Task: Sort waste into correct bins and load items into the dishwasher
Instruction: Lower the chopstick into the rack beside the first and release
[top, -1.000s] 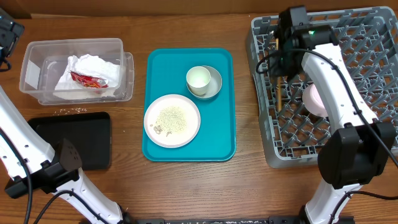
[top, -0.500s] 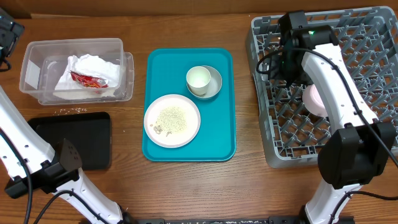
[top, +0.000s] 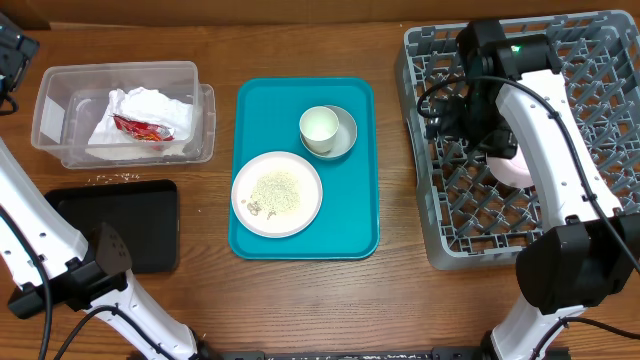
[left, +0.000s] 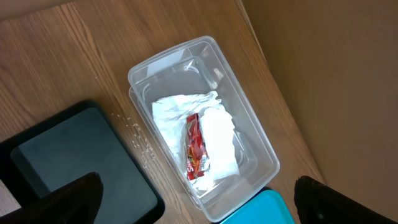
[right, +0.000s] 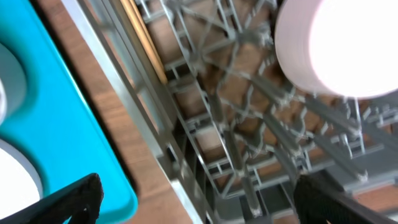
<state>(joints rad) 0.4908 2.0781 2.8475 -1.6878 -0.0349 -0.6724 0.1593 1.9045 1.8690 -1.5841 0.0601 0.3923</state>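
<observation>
Jaws wide, chopsticks (right: 142, 40) lengthwise along rack (right: 177, 168)

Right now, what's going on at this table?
A two-armed robot is clearing up. Its right gripper hovers open over the dish rack, where the pink-white bowl and chopsticks lie. The left gripper hangs open near the clear tub, which holds the napkin and red wrapper. On the teal tray wait the plate with rice bits and the white cup nested in the grey bowl.
</observation>
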